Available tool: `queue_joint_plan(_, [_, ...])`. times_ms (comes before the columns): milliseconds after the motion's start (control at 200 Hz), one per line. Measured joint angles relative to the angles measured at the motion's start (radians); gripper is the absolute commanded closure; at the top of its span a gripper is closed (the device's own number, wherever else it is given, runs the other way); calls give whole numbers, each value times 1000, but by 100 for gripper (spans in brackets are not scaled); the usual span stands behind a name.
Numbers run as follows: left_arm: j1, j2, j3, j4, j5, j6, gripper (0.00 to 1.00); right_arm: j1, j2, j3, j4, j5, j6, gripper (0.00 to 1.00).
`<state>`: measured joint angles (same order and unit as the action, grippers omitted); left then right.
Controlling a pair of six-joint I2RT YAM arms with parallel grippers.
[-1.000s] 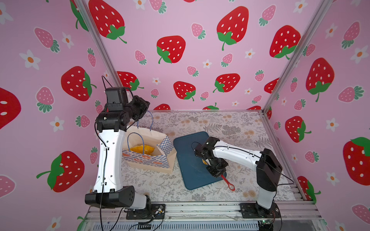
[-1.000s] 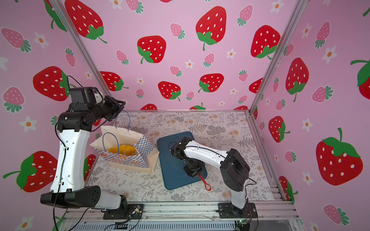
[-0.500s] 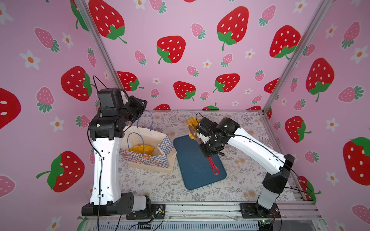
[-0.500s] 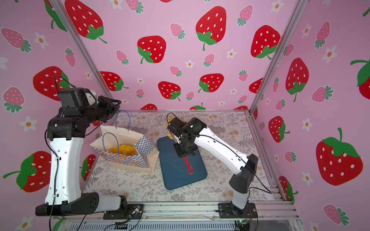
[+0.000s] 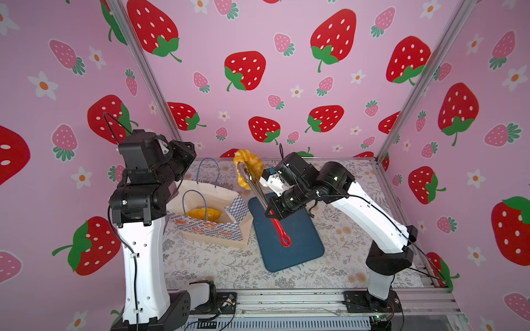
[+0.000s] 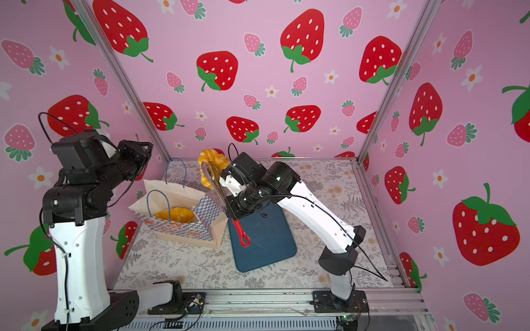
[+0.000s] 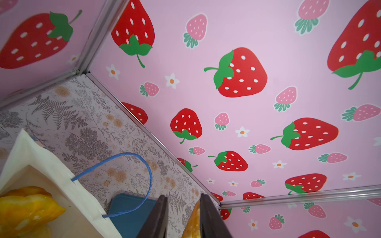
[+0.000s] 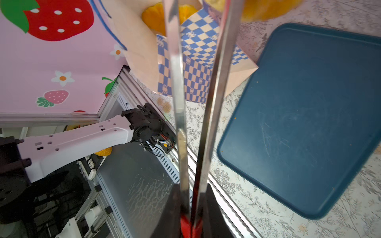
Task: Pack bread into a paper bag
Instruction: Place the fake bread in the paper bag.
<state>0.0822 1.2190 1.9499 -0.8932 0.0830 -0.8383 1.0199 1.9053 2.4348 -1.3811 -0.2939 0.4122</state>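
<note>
Right pincer: the right gripper [image 5: 272,212] is clamped on the red handle end of the tongs [image 5: 279,229], pressing their steel arms together.
Held bread: a golden twisted ring [image 5: 249,167] is pinched at the tong tips, in the air over the back part of the bench [image 5: 344,229], beyond the back edge of the dark blue tray [image 5: 298,249].
Tongs' axis: they slant up from the gripper toward the bench's back left corner, so the ring leads and the gripper trails over the tray.
Paper bag: the paper bag [image 5: 209,229] stands open toward the bench's left edge, its right end just beside the tray, perhaps touching it. Yellow bread [image 5: 203,214] lies inside.
Deciding relation: the bag's mouth lies to the left of the ring and below it. The ring hangs past the bag's back right corner, not over the opening.
Bag's long axis: roughly left to right across the bench, slightly slanted, so an approach from the right meets a narrow end first.
Nearer arm: the right, which carries the ring.
Left pincer: the left gripper [image 6: 143,153] is raised near the back left corner, its fingers [image 7: 157,218] a little apart with nothing between them. It is near a blue cord handle [image 7: 123,154] but clear of it.
Likely next: carry the ring left and down — then let the tongs spring apart.
</note>
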Motion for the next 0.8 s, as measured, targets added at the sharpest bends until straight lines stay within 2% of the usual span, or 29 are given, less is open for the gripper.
queue_joint_plan(195, [1,-112,2,24,-135,38,65,50,55,78,-4,-35,-32,100])
queue_joint_plan(410, [1,-175,42,28,-204,68,68,81,68,114,-4,-100,-56,100])
queue_joint_plan(495, [1,-183,43,20,-215,74,57,85,97,158,-2,-133,-65,100])
queue_joint_plan(585, [1,-185,42,5,-219,76,54,85,133,195,6,-164,-70,100])
queue_joint_plan(710, [1,-185,42,-9,-223,82,41,86,180,208,26,-201,-76,100])
queue_joint_plan(800, [1,-188,42,-17,-224,90,36,85,209,208,31,-217,-78,100])
